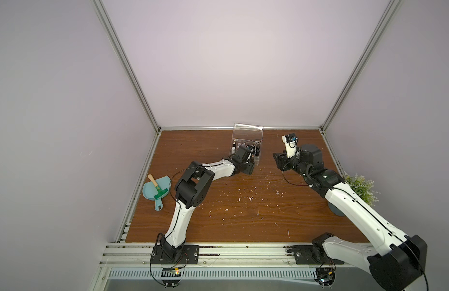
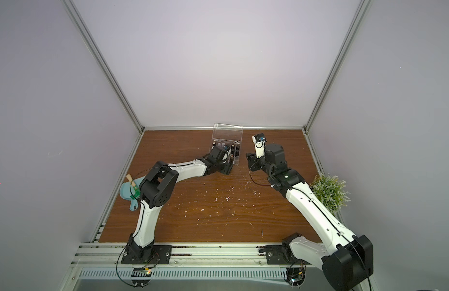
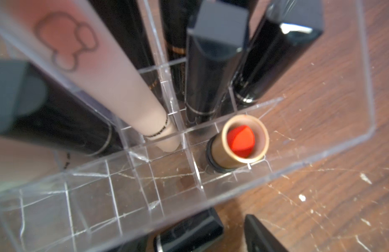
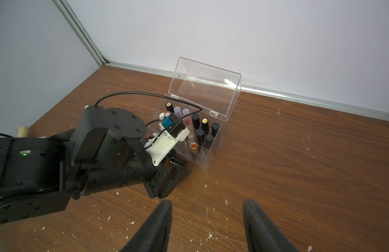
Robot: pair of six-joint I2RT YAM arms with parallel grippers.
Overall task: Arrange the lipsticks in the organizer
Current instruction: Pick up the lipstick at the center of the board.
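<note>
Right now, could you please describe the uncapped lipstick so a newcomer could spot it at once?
On the wooden table, find the clear organizer with its lid up by the back wall. Look on its side away from that wall, just in front of the black capped lipsticks. The uncapped lipstick is the only one open: a gold tube showing an orange-red tip.

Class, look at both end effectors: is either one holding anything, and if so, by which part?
Nothing is held. The left end effector stands open beside the organizer, the right end effector open over the table.
</note>
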